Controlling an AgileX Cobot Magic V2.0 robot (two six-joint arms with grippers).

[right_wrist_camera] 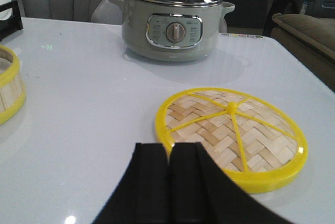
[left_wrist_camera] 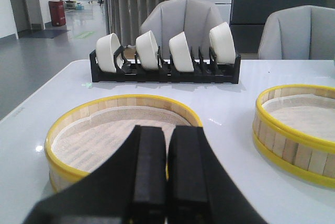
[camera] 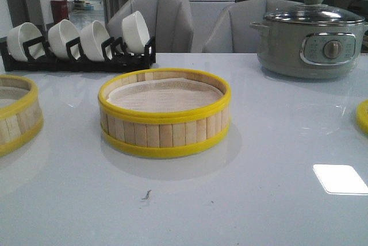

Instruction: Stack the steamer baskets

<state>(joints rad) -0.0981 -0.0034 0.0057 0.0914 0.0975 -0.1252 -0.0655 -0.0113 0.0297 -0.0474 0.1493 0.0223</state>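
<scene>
One steamer basket (camera: 165,112) stands in the middle of the white table, with pale slat walls, yellow rims and a white liner. A second steamer basket (camera: 17,112) stands at the left edge, partly cut off. In the left wrist view the second basket (left_wrist_camera: 94,135) lies just beyond my left gripper (left_wrist_camera: 167,130), which is shut and empty; the middle basket (left_wrist_camera: 298,127) shows further off. My right gripper (right_wrist_camera: 170,148) is shut and empty, near the rim of the flat woven lid (right_wrist_camera: 233,132). Neither gripper shows in the front view.
A grey-green electric pot (camera: 310,36) with a glass lid stands at the back right. A black rack with white bowls (camera: 75,45) stands at the back left. The woven lid's yellow edge (camera: 362,116) shows at the right edge. Grey chairs stand behind the table.
</scene>
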